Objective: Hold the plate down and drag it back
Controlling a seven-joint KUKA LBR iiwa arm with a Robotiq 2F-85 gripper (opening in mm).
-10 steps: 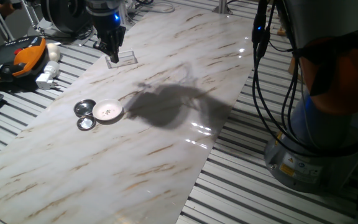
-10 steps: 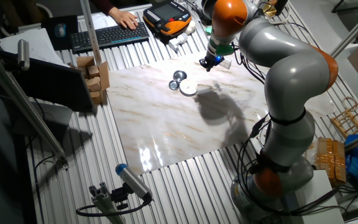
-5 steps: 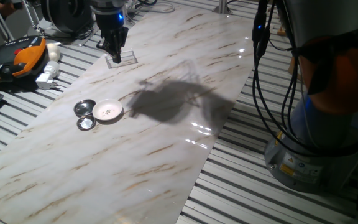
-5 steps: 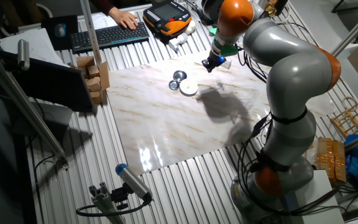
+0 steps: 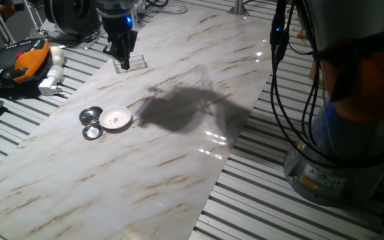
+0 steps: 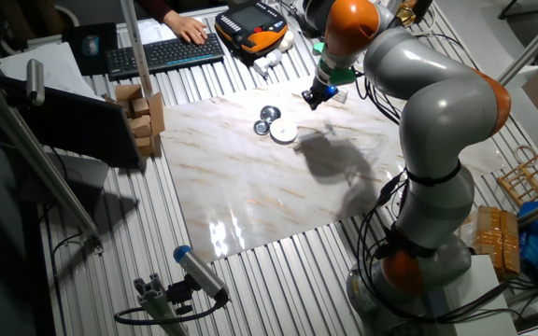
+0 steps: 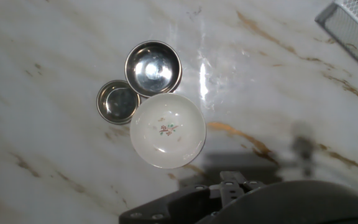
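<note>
The plate (image 5: 115,119) sits flat on the marble tabletop (image 5: 179,153), with nothing pressing on it yet. Two shiny metal discs (image 5: 91,115) are right against the plate, both touching its rim close together on the same side, so they may get bumped when the plate is dragged. The hand view looks straight down on the plate (it has a tiny flower pattern in the middle), and that may be why the arm is up high: to line up before it comes down.

The gripper (image 5: 122,57) hangs well apart from the plate, high up and off to the side of a clear flat piece (image 5: 133,63) near the tabletop's far edge. It holds nothing. Its fingers look close together, but they are dark and small, so the gap cannot be told for sure. In the hand view the fingertips are cut off at the bottom edge.
</note>
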